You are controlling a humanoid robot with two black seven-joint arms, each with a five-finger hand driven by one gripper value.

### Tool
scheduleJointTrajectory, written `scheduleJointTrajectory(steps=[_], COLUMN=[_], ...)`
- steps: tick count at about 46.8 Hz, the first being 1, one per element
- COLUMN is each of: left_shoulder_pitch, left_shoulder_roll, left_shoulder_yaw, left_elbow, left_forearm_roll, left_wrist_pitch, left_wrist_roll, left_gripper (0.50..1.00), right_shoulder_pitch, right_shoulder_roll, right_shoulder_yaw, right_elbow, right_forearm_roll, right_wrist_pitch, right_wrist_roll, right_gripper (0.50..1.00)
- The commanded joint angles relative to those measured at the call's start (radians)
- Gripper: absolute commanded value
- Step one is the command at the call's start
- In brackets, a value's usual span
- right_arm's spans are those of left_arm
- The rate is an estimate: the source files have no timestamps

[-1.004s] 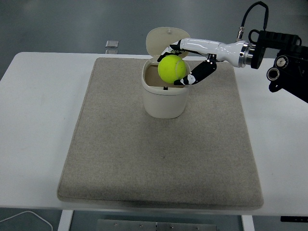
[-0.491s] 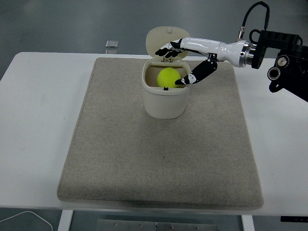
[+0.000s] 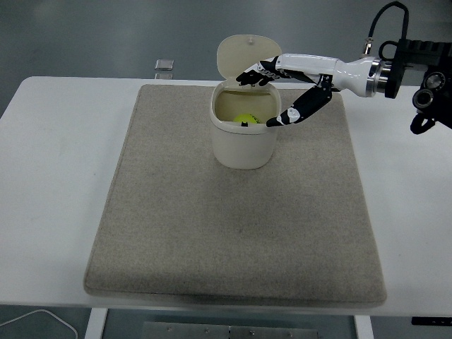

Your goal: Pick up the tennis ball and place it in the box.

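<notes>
A: Where is the ball [image 3: 245, 120] sitting now?

B: It is lying low inside the box [image 3: 244, 143], with only a yellow-green sliver showing over the near rim. A second ago it was riding above the rim in the hand's grip; half a second ago it was already dropping into the opening.

A: So the right hand [image 3: 274, 93] is letting go?

B: It is holding nothing now. The fingers [image 3: 256, 73] are spreading out over the far rim, near the raised lid [image 3: 238, 57], and the thumb is pointing down at the right rim. Nothing is sitting between them.

A: Is the hand moving off?

B: It is shifting a little up and to the right compared with the earlier pictures, though it is still hanging over the opening. I am reading that as the start of a retreat, not a new reach.

A: What is that meaning for the task?

B: In my judgement the placing is done: the ball is resting in the box and nothing is gripping it. What remains is getting the arm clear without knocking the lid or tipping the box on the mat [image 3: 235, 212].

A: And the left arm?

B: It is not showing anywhere. The box is standing upright on the mat, towards its far edge.
</notes>
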Motion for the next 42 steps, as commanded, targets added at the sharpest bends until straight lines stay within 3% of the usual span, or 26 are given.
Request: scheduleJointTrajectory(steps=[1,5,8,15,21,26,42], left_shoulder_pitch=[0.000,0.000,0.000,0.000,0.000,0.000,0.000], left_shoulder_roll=[0.000,0.000,0.000,0.000,0.000,0.000,0.000], left_shoulder_yaw=[0.000,0.000,0.000,0.000,0.000,0.000,0.000], left_elbow=[0.000,0.000,0.000,0.000,0.000,0.000,0.000], left_forearm_roll=[0.000,0.000,0.000,0.000,0.000,0.000,0.000], left_wrist_pitch=[0.000,0.000,0.000,0.000,0.000,0.000,0.000], left_wrist_roll=[0.000,0.000,0.000,0.000,0.000,0.000,0.000], left_gripper=[0.992,0.992,0.992,0.992,0.992,0.992,0.992], right_shoulder_pitch=[-0.002,-0.011,-0.020,-0.072,-0.115,-0.146,-0.171], right_shoulder_roll=[-0.033,-0.065,-0.088,-0.122,-0.119,-0.104,0.021], right_shoulder_yaw=[0.000,0.000,0.000,0.000,-0.001,-0.005,-0.001], right_elbow=[0.000,0.000,0.000,-0.001,-0.018,-0.047,-0.227], right_forearm_roll=[0.052,0.111,0.171,0.290,0.352,0.448,0.855], right_wrist_pitch=[0.032,0.046,0.035,0.003,-0.054,-0.064,-0.072], right_wrist_roll=[-0.002,-0.002,-0.002,0.000,0.000,-0.006,-0.230], right_gripper=[0.895,0.897,0.927,0.930,0.930,0.930,0.928])
